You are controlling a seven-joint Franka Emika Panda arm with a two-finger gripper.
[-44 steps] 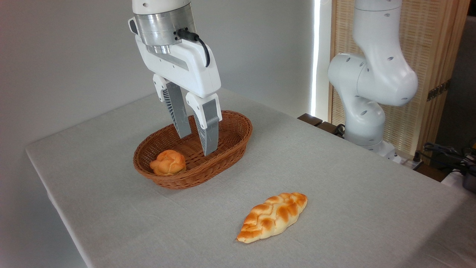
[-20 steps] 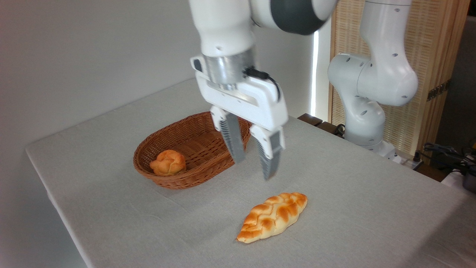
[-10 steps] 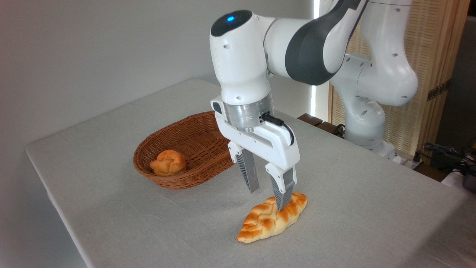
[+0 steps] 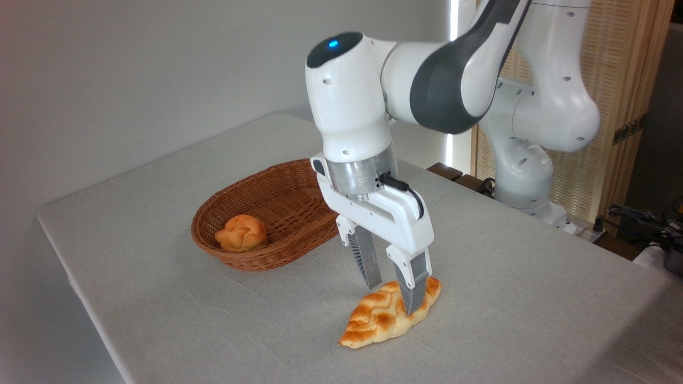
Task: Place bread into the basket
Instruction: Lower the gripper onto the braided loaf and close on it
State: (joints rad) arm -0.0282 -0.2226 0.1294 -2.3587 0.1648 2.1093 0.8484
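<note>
Table under grey cloth, arm coming in from 2 o'clock. Basket sits at about 10 o'clock from the bread, well apart from it, with a small bun lying in its near-left end; the far-right end looks free. Bread lies flat on the cloth at 5 o'clock of table centre, long axis running roughly 8 to 2 o'clock, not yet lifted. Gripper is down over the loaf's upper-right half, fingers apart and straddling it: one finger on the far side near the crust, the other crossing in front of the near side; whether either pad touches cannot be told. Risks, as judged. 1) The grasp point is off-centre toward the 2 o'clock tip, so on lifting the longer free end may sag or pivot and the loaf could slip out. 2) The braided crust is rounded and looks smooth, so narrow pads may ride up the ridges on closing. 3) If the near finger is still over the crust, further descent would press on the loaf or skid it. 4) At the basket, a tilted loaf could catch the rim or land on the bun.
</note>
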